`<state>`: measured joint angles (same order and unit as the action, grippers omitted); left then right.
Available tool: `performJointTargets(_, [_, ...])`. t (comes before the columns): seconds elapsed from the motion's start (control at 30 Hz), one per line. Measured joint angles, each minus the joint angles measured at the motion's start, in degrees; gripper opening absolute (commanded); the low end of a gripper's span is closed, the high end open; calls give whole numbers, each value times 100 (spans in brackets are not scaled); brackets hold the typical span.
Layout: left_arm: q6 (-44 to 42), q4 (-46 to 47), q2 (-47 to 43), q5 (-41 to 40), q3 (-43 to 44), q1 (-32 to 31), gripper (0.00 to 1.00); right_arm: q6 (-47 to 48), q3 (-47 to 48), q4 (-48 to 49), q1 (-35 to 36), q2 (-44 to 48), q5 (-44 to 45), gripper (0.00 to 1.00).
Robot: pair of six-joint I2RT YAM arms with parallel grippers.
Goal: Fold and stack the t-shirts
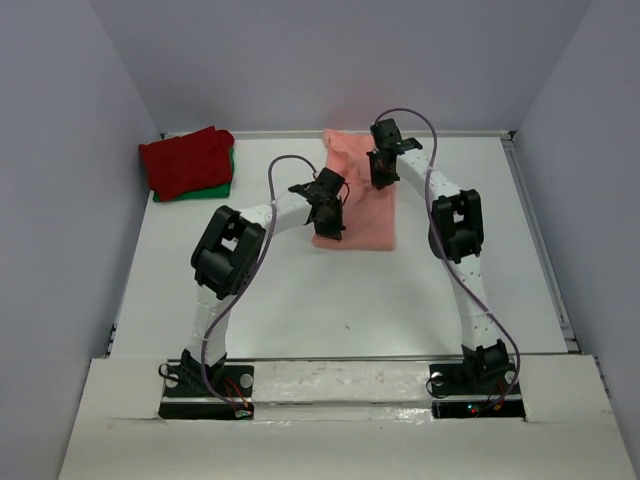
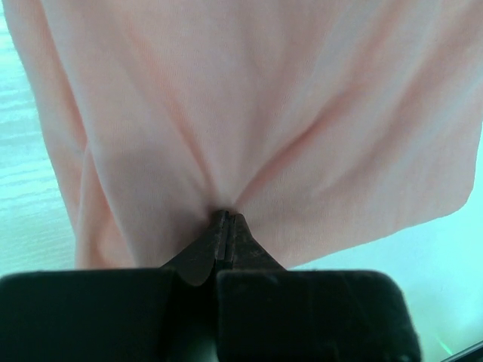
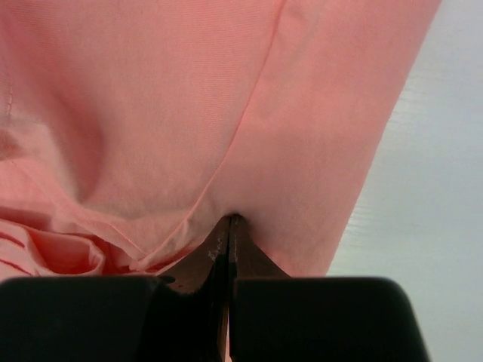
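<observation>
Salmon-pink t-shirt (image 1: 360, 215): far centre of table (image 1: 300, 300), partly folded, pinched at two spots. Left gripper (image 2: 227, 223): closed tight on a pucker of that cloth at its near-left edge. Right gripper (image 3: 230, 225): closed tight on a fold line farther back. Dark red t-shirt (image 1: 186, 160) on green t-shirt (image 1: 226, 186): far-left corner, well apart.

Risks, as judged: thin pinches slipping under tension; uneven pull skewing the fold.

Hidden: number of layers caught; cloth under both wrists; most of the green pad.
</observation>
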<state>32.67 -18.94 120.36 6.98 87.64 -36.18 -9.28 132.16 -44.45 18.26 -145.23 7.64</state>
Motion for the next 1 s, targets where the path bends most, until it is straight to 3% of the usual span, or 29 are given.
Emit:
performJointTargets(0.33, [20, -157, -232, -304, -68, -122, 0, 170, -468, -37, -37, 634, 170, 0])
performJointTargets(0.6, [-22, -420, -232, -470, 363, -133, 0, 240, -595, -4, -50, 1849, 267, 0])
performJointTargets(0.73, [-74, -518, -234, -671, 667, -133, 0, 85, -1394, 175, 7, 2597, 122, 0])
performJointTargets(1.0, [-98, -481, -400, -710, 328, -81, 0, -481, -4594, 866, 190, 3836, -999, 0])
